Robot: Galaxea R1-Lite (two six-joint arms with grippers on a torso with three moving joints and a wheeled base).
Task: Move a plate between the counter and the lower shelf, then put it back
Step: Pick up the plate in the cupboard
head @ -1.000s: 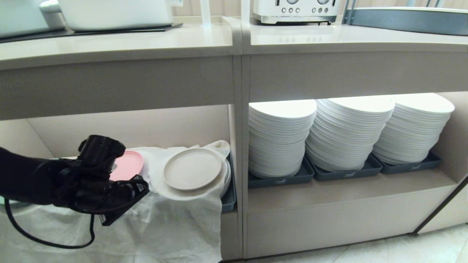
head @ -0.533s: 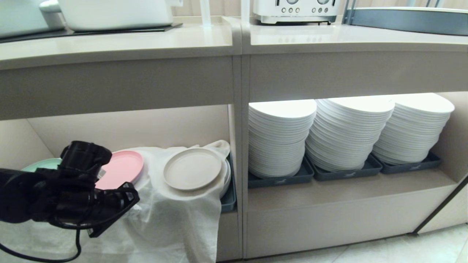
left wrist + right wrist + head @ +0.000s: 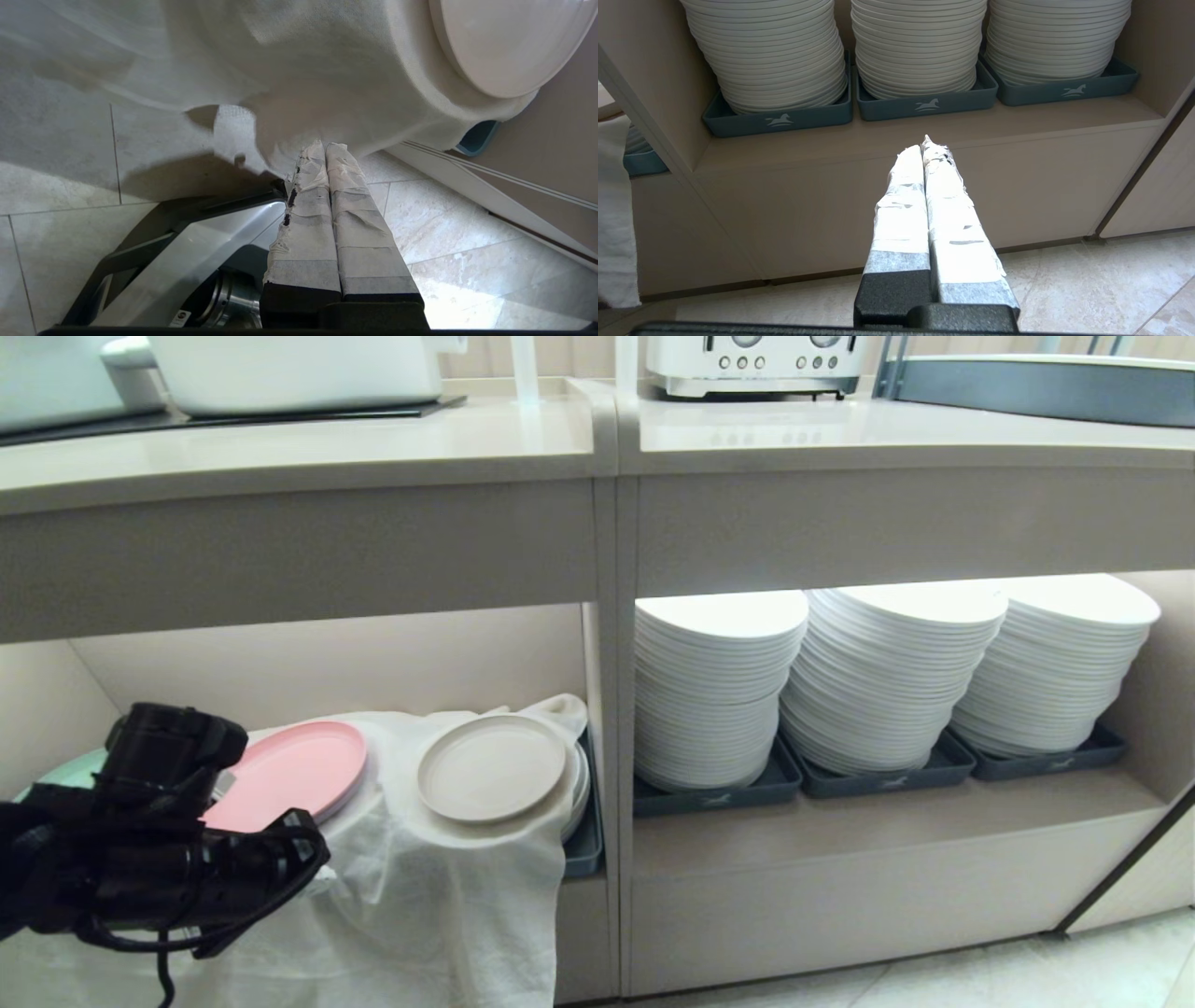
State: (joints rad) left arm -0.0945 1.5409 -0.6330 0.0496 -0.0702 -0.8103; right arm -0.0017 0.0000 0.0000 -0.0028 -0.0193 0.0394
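plates are sitting on the white cloth (image 3: 439,887) that is draping out of the lower shelf (image 3: 327,663) and hanging down its front toward the floor (image 3: 1027,961). the plate (image 3: 492,767), cream-beige with a low rim, is resting on the cloth at the right end of that recess, tilted a little toward the front, with the edge of a white stack and a dark grey tray (image 3: 586,845) showing just beside it under the cloth. the pink plate (image 3: 289,773) is lying to its left, apart from it, and a sliver of the mint-green plate (image 3: 70,767) is peeking out further left behind the arm.

the left gripper (image 3: 313,840) is hanging in front of the cloth, below and in front of the pink plate, with its jaws pressed together and gripping nothing. in the left wrist view the taped fingers (image 3: 308,210) are lying flat against each other with their tips close to a fold of the cloth, and the plate (image 3: 509,42) is showing beyond, well clear of them.

the right gripper (image 3: 924,144) is out of the head view; its own camera is showing its jaws closed and empty, pointing at the wider recess where the tall white plate stacks (image 3: 887,672) are standing in trays.

the table (image 3: 299,439) above is carrying a white pot (image 3: 289,369) on a black hob panel, and a toaster (image 3: 756,364) is standing on the adjoining worktop.
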